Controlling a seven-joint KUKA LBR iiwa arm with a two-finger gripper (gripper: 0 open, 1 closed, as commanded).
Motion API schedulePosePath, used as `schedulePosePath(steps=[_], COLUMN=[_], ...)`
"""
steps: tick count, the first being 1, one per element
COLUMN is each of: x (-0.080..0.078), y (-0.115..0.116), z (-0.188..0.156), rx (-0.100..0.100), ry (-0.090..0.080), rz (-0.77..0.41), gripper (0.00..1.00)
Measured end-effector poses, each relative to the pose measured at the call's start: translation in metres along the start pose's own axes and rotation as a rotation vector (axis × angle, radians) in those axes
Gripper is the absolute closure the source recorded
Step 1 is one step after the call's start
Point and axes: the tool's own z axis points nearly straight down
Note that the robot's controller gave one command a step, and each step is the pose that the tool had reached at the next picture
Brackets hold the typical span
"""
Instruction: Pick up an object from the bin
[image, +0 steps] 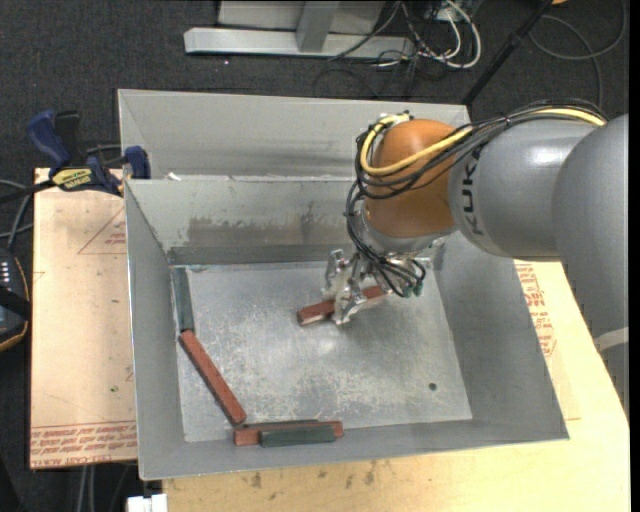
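My gripper is down near the middle of the bin, a little toward the back wall. A short red-brown bar lies slantwise there and passes between the fingers. Its left end sticks out toward the bin's centre and its right end shows just under the wrist. The fingers are closed against its sides. I cannot tell whether the bar rests on the floor or is slightly raised.
A dark green bar lies along the left wall. A long red-brown bar runs diagonally from it toward the front left corner. Another dark green bar with a longer red-brown bar lies along the front wall.
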Motion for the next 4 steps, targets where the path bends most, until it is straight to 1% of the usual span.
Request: schedulePosePath(steps=[2, 3, 4], x=[0.000, 0.003, 0.004], y=[0.000, 0.001, 0.002], z=[-0.002, -0.010, -0.030], rx=[0.000, -0.003, -0.005], ry=[0.001, 0.016, 0.021], rz=[0.001, 0.001, 0.000], gripper=[1.00, 1.00, 1.00])
